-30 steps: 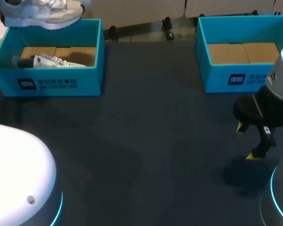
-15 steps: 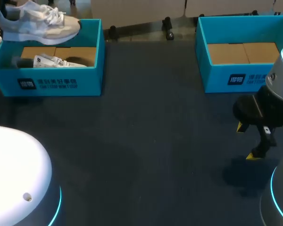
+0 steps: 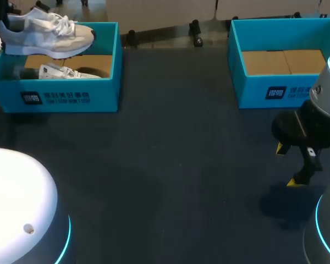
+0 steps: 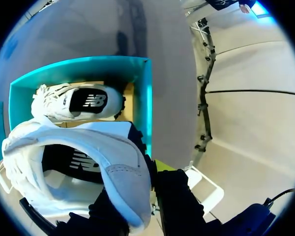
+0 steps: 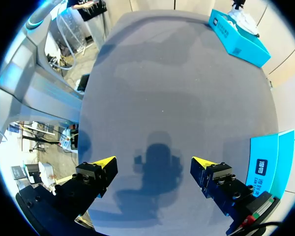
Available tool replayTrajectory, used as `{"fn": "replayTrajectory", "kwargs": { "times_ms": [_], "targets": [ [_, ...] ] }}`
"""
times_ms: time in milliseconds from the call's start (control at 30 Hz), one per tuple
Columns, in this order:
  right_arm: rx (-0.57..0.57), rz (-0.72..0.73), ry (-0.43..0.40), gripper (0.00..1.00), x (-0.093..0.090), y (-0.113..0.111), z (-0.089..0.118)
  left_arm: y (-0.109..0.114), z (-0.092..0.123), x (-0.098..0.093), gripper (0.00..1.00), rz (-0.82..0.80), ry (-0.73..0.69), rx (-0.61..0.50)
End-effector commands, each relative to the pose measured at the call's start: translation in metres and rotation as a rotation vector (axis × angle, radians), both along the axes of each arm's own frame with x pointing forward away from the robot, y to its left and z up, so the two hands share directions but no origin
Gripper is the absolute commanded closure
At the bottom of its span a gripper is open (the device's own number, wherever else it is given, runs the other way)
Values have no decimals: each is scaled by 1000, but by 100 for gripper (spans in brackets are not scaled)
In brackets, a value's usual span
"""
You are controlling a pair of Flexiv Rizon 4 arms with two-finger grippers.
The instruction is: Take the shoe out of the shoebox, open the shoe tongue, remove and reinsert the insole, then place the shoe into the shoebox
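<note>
The white shoe [image 4: 103, 147] [image 3: 44, 34] hangs over the left shoebox [image 3: 60, 98], its heel pinched between the fingers of the left gripper [image 4: 146, 194]. A second shoe [image 4: 78, 101] sits upright inside the box below it. The right gripper [image 5: 154, 163] hovers with its fingers spread wide, holding nothing, over the dark table [image 3: 181, 165] near the right shoebox [image 3: 275, 91], and both boxes carry a printed label [image 3: 55, 98] on the front wall.

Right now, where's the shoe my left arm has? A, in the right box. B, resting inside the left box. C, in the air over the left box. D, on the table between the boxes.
C: the shoe hangs over the left box, clear of the second shoe lying inside it.
</note>
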State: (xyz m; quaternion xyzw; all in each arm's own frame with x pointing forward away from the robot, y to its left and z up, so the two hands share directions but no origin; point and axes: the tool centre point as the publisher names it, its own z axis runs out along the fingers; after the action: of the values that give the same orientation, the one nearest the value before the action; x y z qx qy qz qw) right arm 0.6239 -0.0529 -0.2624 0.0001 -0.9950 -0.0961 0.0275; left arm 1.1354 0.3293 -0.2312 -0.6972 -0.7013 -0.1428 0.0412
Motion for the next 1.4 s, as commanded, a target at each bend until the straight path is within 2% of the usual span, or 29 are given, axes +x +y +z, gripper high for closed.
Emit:
{"fn": "replayTrajectory", "kwargs": {
  "times_ms": [33,467,967,1400],
  "targets": [
    [-2,0,-1,0,0,0,-1,-1,-1,9,100,9,10,-2],
    [-2,0,-1,0,0,0,-1,-7,11,27,100,25,-5,-24],
    [-2,0,-1,0,0,0,-1,-13,0,47,100,25,-24,-19],
    [-2,0,-1,0,0,0,-1,-17,-5,48,100,13,-3,-20]
  ]
}}
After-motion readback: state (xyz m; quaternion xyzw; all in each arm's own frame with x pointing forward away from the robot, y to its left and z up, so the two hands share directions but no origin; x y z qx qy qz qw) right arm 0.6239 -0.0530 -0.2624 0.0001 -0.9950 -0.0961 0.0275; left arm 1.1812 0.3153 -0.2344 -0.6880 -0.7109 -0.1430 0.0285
